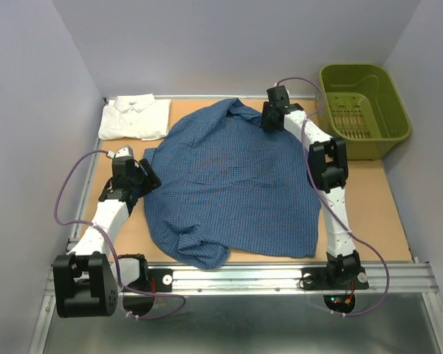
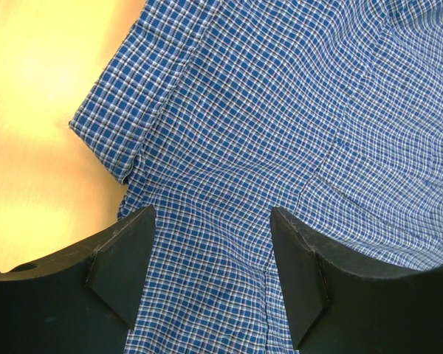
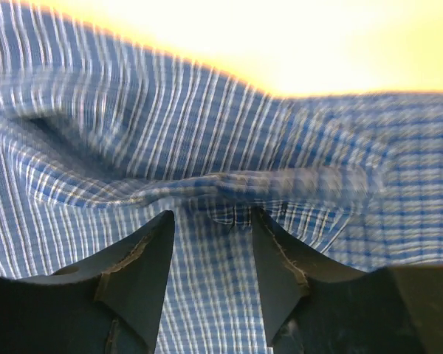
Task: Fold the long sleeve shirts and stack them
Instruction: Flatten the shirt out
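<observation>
The dark blue check shirt (image 1: 232,184) lies spread and rumpled over the middle of the table, its near hem bunched up. The white shirt (image 1: 135,118) sits folded at the back left corner. My left gripper (image 1: 149,179) hovers at the blue shirt's left edge. In the left wrist view it (image 2: 213,217) stands open above the check cloth (image 2: 280,110), beside a folded cuff edge (image 2: 111,136). At the shirt's far edge is my right gripper (image 1: 268,122). In the right wrist view it (image 3: 213,215) is open over the cloth, with a raised fold (image 3: 221,184) just ahead of its tips.
An olive-green plastic basket (image 1: 363,107) stands at the back right, on the wooden table top (image 1: 369,206). A metal rail (image 1: 244,279) runs along the near edge by the arm bases. Grey walls close in the left, back and right sides.
</observation>
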Robot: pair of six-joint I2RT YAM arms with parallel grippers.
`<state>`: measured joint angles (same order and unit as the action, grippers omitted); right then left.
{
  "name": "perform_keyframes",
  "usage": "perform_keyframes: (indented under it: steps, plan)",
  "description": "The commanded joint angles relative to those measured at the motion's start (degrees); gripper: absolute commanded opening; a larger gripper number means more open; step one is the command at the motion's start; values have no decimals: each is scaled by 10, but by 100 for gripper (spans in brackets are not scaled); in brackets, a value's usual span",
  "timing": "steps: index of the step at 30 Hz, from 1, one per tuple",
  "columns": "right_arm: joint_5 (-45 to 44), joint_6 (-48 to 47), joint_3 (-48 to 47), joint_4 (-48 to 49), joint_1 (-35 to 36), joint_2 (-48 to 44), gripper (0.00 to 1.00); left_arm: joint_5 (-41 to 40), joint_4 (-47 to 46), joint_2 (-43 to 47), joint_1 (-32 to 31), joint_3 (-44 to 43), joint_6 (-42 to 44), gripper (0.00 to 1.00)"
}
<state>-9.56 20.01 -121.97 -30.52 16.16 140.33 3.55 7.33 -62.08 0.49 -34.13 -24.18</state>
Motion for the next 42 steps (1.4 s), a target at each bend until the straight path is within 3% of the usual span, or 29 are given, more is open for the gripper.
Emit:
perform_keyframes:
  steps: [1, 7, 13, 16, 24, 28, 35, 42]
  plan:
    - [-68, -25, -110, 17, -20, 32, 51, -13, -18, 1, -4, 4, 13, 75]
    - [-108, -58, -210, 55, -33, 85, 54, -19, -17, -1, -3, 3, 14, 75]
    - [-130, -89, -198, 146, -33, 61, 60, -20, -15, -2, -22, 4, 12, 75]
    - [-94, -83, -170, 146, -33, 22, 63, -21, -15, -1, -24, 4, 12, 75]
    - [-15, 12, 254, 144, -20, -272, 67, 1, 5, 7, -28, -1, 3, 77]
    - [7, 46, 418, 128, -17, -400, 67, -9, 25, 0, -30, -5, -2, 77]
    - [58, 100, 615, 34, -13, -564, 67, -12, 36, -21, -33, -14, -19, 77]
    - [57, 128, 741, 2, -10, -631, 67, -14, 30, -64, -34, -28, -31, 75]
